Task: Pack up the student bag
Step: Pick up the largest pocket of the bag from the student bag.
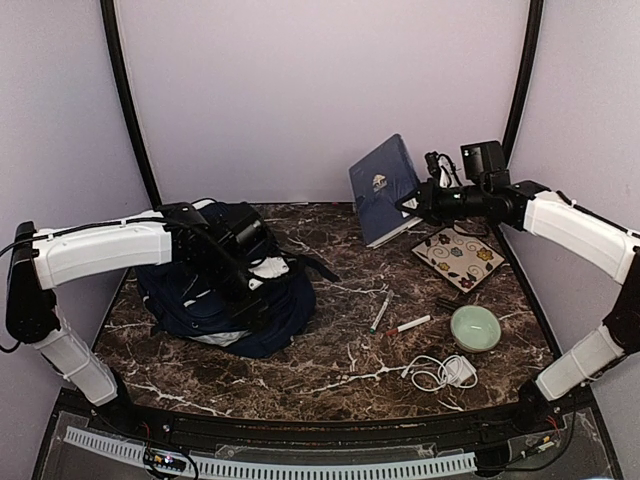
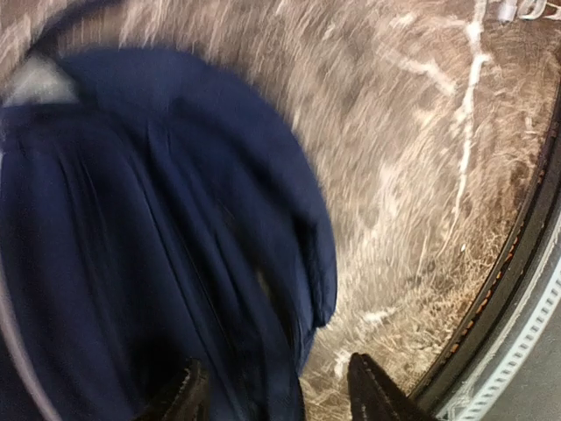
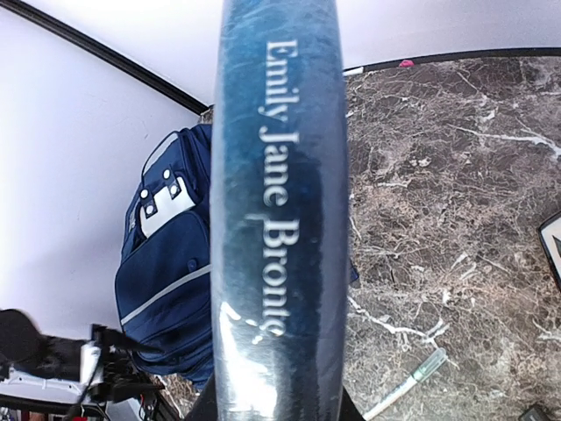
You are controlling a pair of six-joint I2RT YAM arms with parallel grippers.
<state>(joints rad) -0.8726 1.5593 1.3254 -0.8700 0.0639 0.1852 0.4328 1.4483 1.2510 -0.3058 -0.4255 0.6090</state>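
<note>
At the left of the table (image 1: 330,355) the student bag (image 1: 225,300) lies slumped, soft fabric likely to fold; its top handle looks the firmest hold. The left gripper (image 2: 280,396) hovers over it, jaws apart, empty. The right gripper (image 1: 408,204) clamps a Brontë book (image 1: 382,180) aloft at far right; open room lies between them.

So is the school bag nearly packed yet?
Not nearly. Nothing shows as packed: the student bag lies on the table, its inside hidden. In hand: the right gripper holds the blue book up in the air, and the left gripper hovers open at the bag's edge. Left to pack: green-tipped marker, red-tipped marker, white charger, flowery notebook, maybe the green bowl.
</note>
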